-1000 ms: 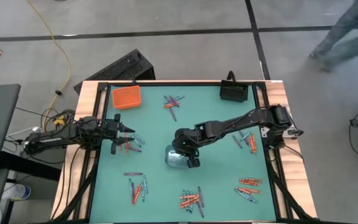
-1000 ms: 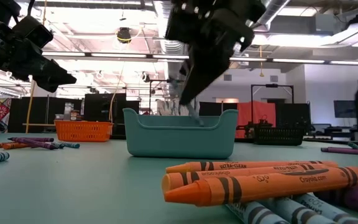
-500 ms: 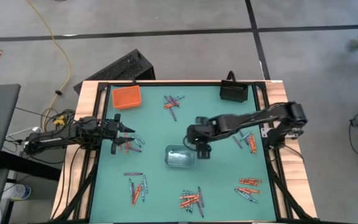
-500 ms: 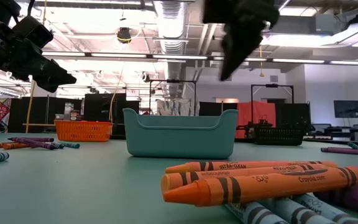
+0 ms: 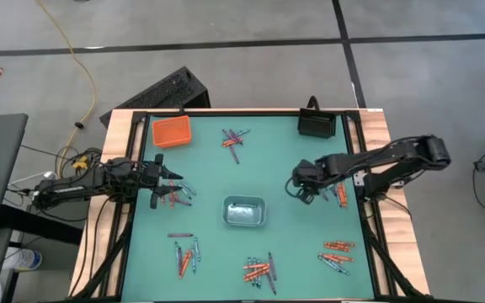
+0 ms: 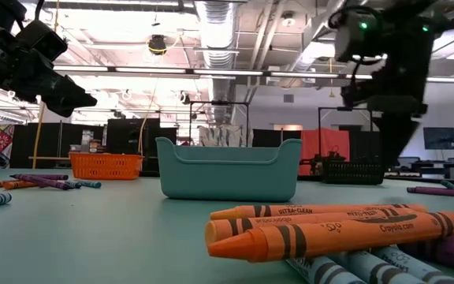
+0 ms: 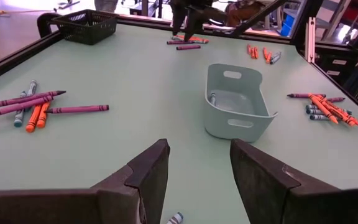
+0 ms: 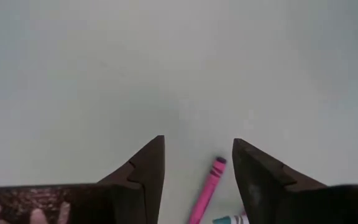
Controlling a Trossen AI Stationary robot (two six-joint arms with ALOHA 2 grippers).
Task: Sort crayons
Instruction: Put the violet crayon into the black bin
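Crayons lie flat on the green table in loose groups: far middle, near left, near middle, near right, and right. A clear-grey tray stands at the centre with a crayon inside. My right gripper hangs open, pointing down over bare table just left of the right group. A pink crayon lies below the gap between its fingers, untouched. My left gripper waits open at the left edge above a few crayons.
An orange tray stands at the far left and a black tray at the far right. Close to the low camera lies a heap of orange crayons. A raised rim runs round the table.
My right gripper has moved away from above the clear-grey tray and swept toward the table's right edge, turning about its own axis on the way. It now hangs by the right group of crayons. The tray has stayed in place.
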